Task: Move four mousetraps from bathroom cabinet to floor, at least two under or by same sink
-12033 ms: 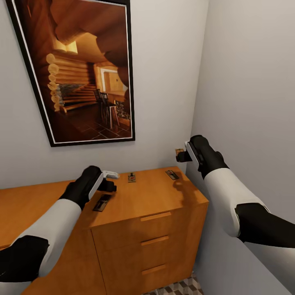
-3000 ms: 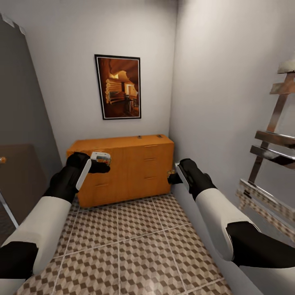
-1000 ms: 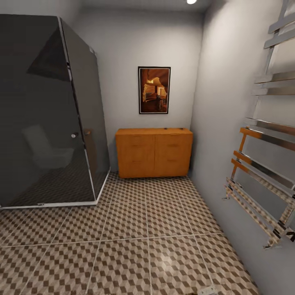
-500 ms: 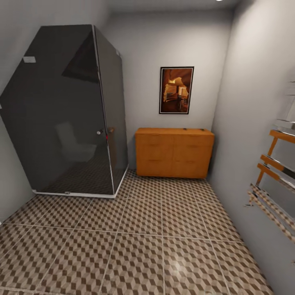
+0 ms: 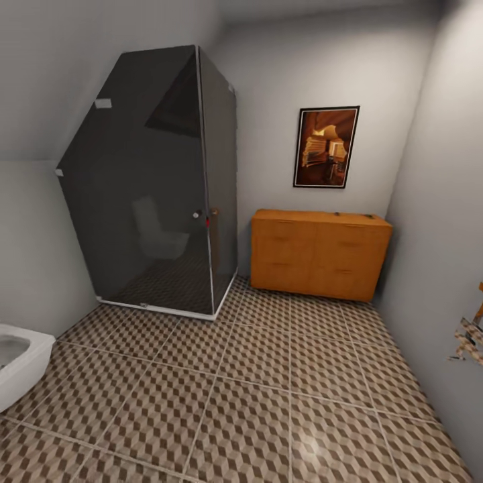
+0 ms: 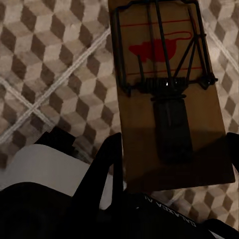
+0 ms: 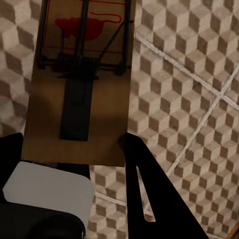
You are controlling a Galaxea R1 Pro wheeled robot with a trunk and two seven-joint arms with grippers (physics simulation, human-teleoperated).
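Note:
One mousetrap (image 6: pixel 164 64), a brown wooden board with a red mouse mark and black wire, is held over the cube-patterned bathroom floor (image 6: pixel 45 64) by my left gripper (image 6: pixel 172 149), which is shut on its edges. A second mousetrap (image 7: pixel 84 59) sits the same way in my right gripper (image 7: pixel 74 144), also shut, above the floor tiles (image 7: pixel 189 89). In the head view the orange cabinet (image 5: pixel 318 261) stands against the far wall, with two small dark mousetraps (image 5: pixel 337 214) (image 5: pixel 368 217) on its top. The sink is out of view.
A dark glass shower cabin (image 5: pixel 161 188) fills the far left corner. The corner of a white fixture (image 5: pixel 17 359) juts in at the lower left. A towel rack's end (image 5: pixel 469 335) shows at the right wall. Open tiled floor (image 5: pixel 268 389) lies between them.
The whole head view has swung left as the camera moved: cabinet and picture sit further right, the towel rack has nearly left the frame, and a white fixture has entered at lower left.

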